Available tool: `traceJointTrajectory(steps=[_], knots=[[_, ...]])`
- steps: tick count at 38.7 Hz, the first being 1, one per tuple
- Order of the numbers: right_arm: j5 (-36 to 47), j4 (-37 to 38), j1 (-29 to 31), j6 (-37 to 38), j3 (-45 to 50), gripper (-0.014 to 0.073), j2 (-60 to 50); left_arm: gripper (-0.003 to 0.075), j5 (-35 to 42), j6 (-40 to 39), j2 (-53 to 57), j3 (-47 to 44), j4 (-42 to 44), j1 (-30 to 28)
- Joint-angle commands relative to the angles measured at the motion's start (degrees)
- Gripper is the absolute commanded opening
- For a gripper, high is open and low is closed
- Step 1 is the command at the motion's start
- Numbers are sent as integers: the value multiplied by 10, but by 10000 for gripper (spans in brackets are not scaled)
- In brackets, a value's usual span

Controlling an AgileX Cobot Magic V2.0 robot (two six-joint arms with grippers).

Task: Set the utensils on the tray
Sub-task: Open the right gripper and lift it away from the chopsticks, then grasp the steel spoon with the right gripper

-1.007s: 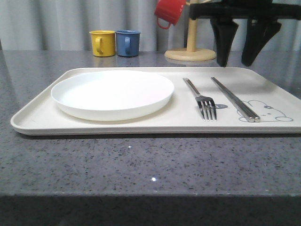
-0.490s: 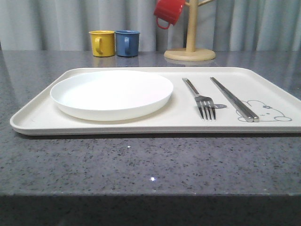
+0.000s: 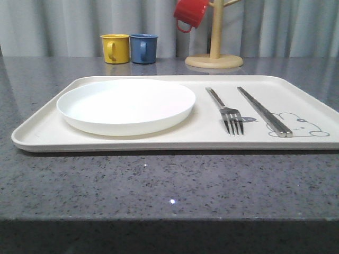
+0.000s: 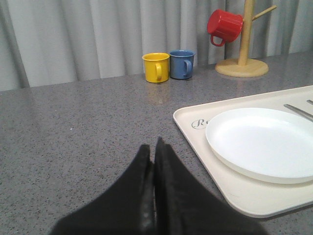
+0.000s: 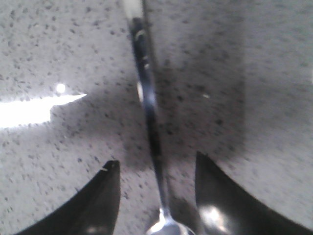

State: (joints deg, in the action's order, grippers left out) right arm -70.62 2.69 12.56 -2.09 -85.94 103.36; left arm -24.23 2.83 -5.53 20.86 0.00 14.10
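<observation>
Tray (image 3: 47, 132) lies flat on the counter (image 3: 159, 185). Plate (image 3: 126, 105) sits at its left end; fork (image 3: 226, 111) and chopsticks (image 3: 263, 111) lie parallel at the right, leaving room for one more piece. Spoon (image 5: 149, 117) lies off the tray on the counter, handle running between the parted fingers of the right gripper (image 5: 156, 196), which straddles it, evidently lined up for a pinch. Left gripper (image 4: 152, 161) is pressed together, empty, parked beside the tray.

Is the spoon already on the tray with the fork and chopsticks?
No: the front view shows just the plate, fork and chopsticks on the tray, while the spoon lies on the grey countertop.
</observation>
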Motion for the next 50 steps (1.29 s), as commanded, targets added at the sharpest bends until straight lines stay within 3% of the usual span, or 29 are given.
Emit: traceJointTrajectory(steps=[1, 8, 11, 18, 22, 30, 38, 50], knots=[[2, -6, 5, -13, -11, 381, -9, -18, 49, -5, -6, 15, -5, -1], [0, -1, 5, -13, -11, 378, 7, -18, 50, -5, -6, 15, -5, -1], [-1, -1, 5, -13, -11, 339, 7, -18, 50, -5, -6, 15, -5, -1], [-13, -1, 5, -13, -11, 45, 7, -18, 50, -5, -6, 15, -5, -1], [-27, -1, 5, -13, -17, -42, 7, -18, 50, -5, -6, 15, -5, -1], [-60, -9, 5, 0, -51, -43, -28, -18, 50, -5, -6, 15, -5, -1], [-60, -72, -11, 33, -57, -43, -107, -18, 50, -5, -6, 15, -5, -1], [-60, -81, -150, 105, -57, -37, -146, -18, 50, -5, -6, 15, -5, -1]])
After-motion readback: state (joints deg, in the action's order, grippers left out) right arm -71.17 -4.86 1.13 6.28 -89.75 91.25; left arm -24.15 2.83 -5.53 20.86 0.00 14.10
